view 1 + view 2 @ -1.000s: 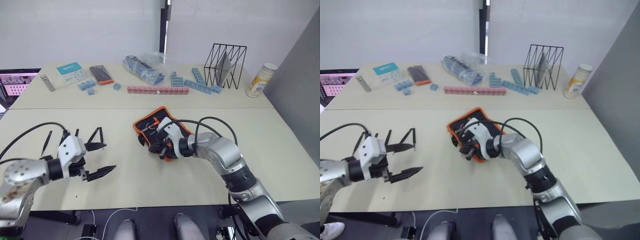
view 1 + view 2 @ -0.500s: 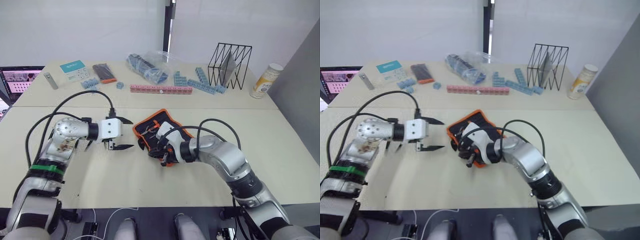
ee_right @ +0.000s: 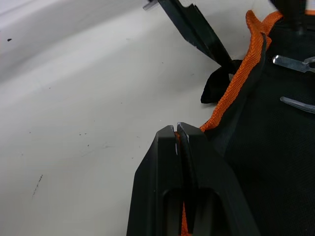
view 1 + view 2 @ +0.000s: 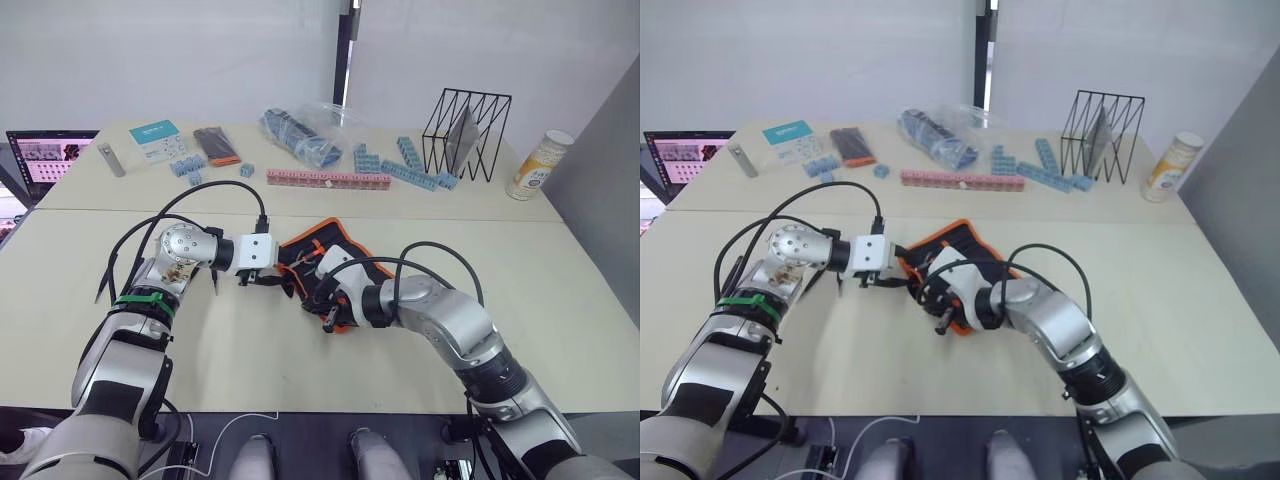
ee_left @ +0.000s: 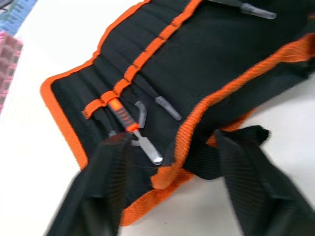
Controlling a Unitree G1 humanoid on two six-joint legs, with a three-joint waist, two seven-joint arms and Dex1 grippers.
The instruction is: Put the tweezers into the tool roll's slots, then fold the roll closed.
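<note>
The tool roll [image 4: 318, 237] lies open at the table's middle, black with orange edging. Its slots [image 5: 128, 54] run under an orange strap, and silver-tipped tools [image 5: 165, 105] sit in them. My left gripper [image 4: 262, 277] is at the roll's left edge, open, its fingers [image 5: 98, 196] either side of the orange-edged corner. My right gripper [image 4: 327, 305] is shut on the roll's near orange edge [image 3: 231, 93]. Loose tweezers [image 4: 103, 284] lie on the table beside my left forearm.
Along the far side stand a black wire rack [image 4: 466, 130], a yellow canister [image 4: 538, 165], a pink brick strip [image 4: 325, 178], a bag of blue bricks [image 4: 300, 135], a ribbed pack [image 4: 217, 145] and a grey bar [image 4: 110, 160]. A screen [image 4: 45, 165] sits far left.
My left arm has swung right from the loose tweezers to the roll's left edge, and its fingers have narrowed. The right gripper has kept its hold. The camera has shifted.
</note>
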